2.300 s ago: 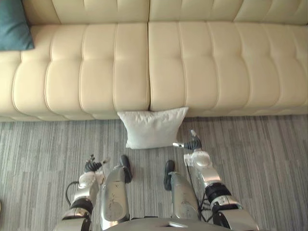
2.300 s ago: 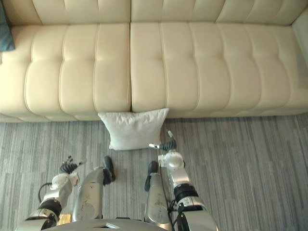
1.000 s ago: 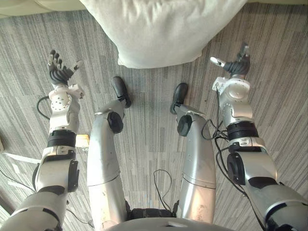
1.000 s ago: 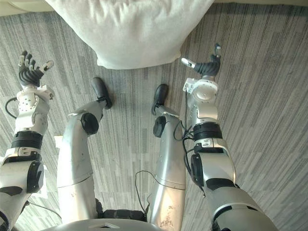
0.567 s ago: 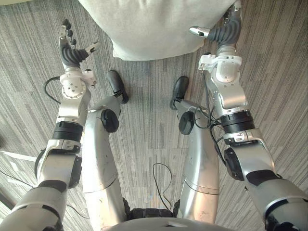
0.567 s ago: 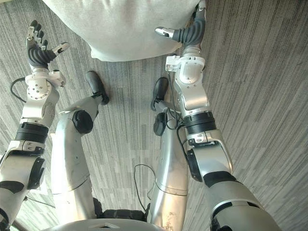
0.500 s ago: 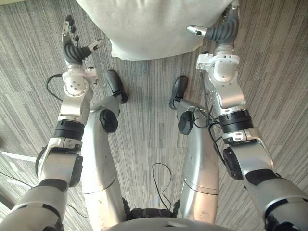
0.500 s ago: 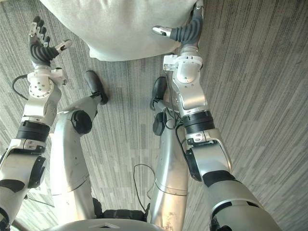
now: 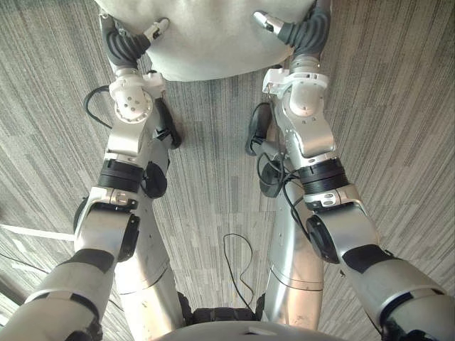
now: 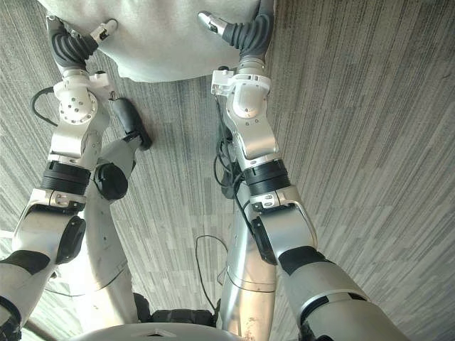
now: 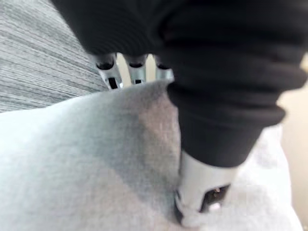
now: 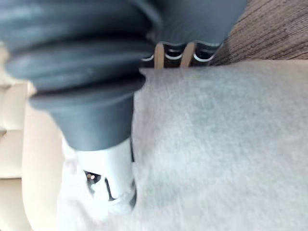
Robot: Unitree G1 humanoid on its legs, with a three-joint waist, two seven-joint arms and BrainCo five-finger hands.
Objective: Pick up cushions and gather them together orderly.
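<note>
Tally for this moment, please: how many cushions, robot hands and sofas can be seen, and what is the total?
cushion, pale grey: 1
hands, the left hand and the right hand, both at the cushion: 2
sofa, cream: 1
Total: 4

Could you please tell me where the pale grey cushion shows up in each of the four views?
Left eye view: the cushion is at top centre, between the left hand and the right hand.
Right eye view: top edge, left of centre.
Left wrist view: directly against the left hand.
Right wrist view: directly against the right hand.
Shared landmark: the striped grey carpet bordering the cushion.
</note>
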